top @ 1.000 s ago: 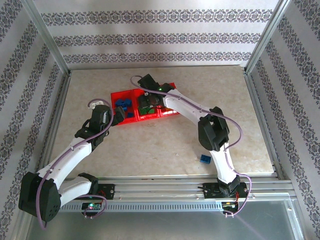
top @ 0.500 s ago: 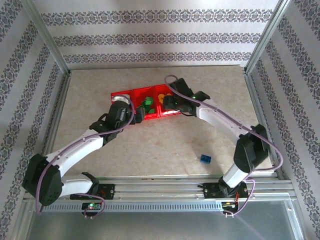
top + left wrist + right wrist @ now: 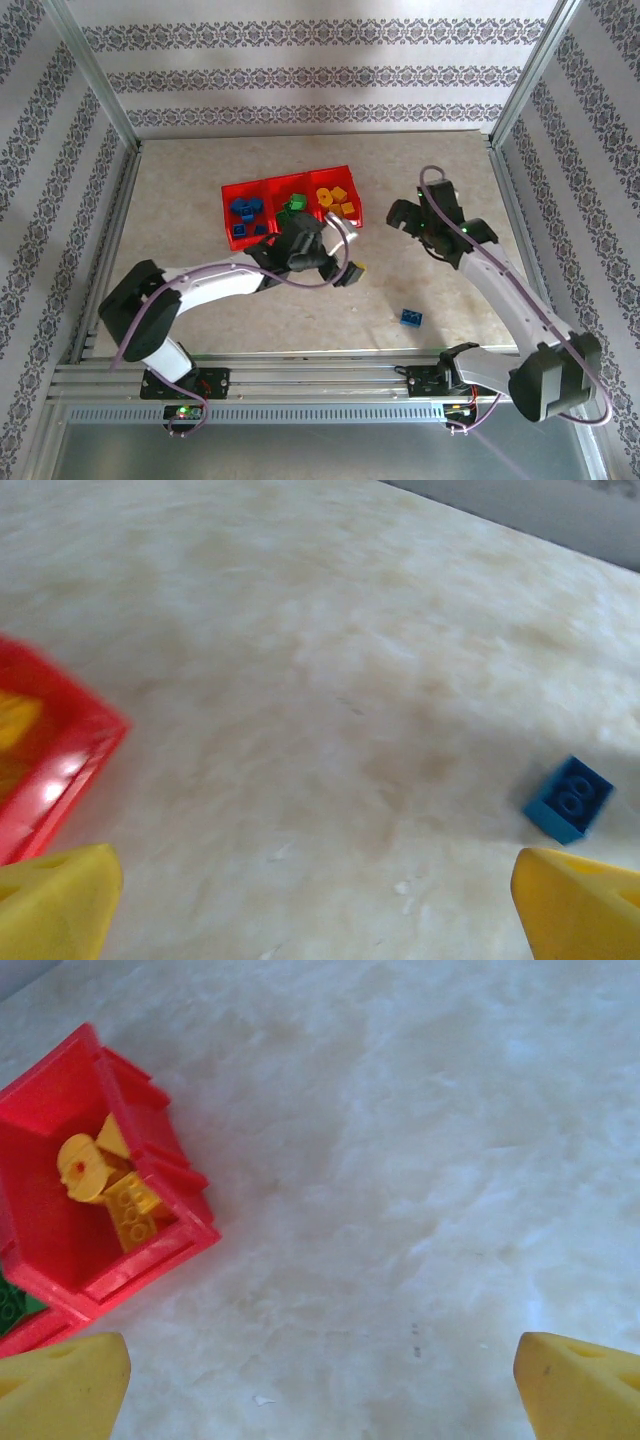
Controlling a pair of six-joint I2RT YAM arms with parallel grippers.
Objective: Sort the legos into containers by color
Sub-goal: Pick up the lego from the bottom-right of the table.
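Since one blue lego (image 3: 410, 318) lies loose by the desk's (image 3: 200, 160) near edge, the left hand (image 3: 343, 268) hangs wide, aimed at it; the right hand (image 3: 405, 215), equally wide, holds nothing.

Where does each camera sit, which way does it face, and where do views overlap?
Top external: above and behind the robot, looking down on the table, red tray, left arm and right arm.
Left wrist: on the left gripper, facing down at table and the loose blue lego; yellow fingertips in the bottom corners.
Right wrist: on the right gripper, facing down at the tray's yellow compartment; its fingertips likewise.
Shared: both wrist views catch that tray end; top and left wrist, the blue lego.
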